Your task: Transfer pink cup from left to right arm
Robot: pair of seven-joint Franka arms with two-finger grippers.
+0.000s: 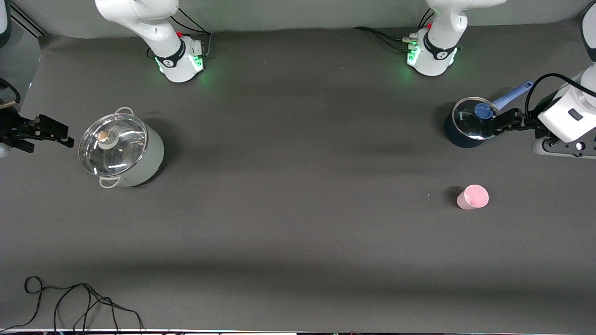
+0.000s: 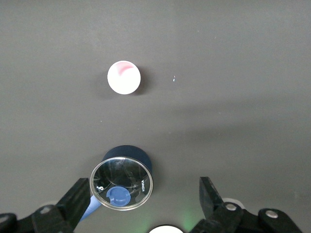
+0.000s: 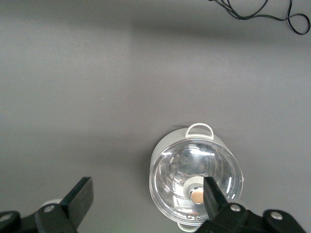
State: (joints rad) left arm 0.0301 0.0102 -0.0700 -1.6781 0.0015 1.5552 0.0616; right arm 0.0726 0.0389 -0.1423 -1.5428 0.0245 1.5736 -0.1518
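The pink cup (image 1: 472, 197) stands upright on the dark table mat toward the left arm's end, nearer the front camera than the dark blue saucepan (image 1: 469, 123). In the left wrist view the pink cup (image 2: 124, 76) shows from above as a pale round rim, with nothing touching it. My left gripper (image 1: 502, 122) hangs open over the edge of the saucepan, well apart from the cup, its fingers spread wide (image 2: 143, 187). My right gripper (image 1: 65, 134) waits open at the right arm's end beside a pale pot, nothing between its fingers (image 3: 147, 184).
The saucepan (image 2: 121, 183) has a glass lid with a blue knob and a blue handle (image 1: 512, 95). A pale green pot with a glass lid (image 1: 121, 148) (image 3: 197, 179) stands toward the right arm's end. A black cable (image 1: 70, 302) lies near the front edge.
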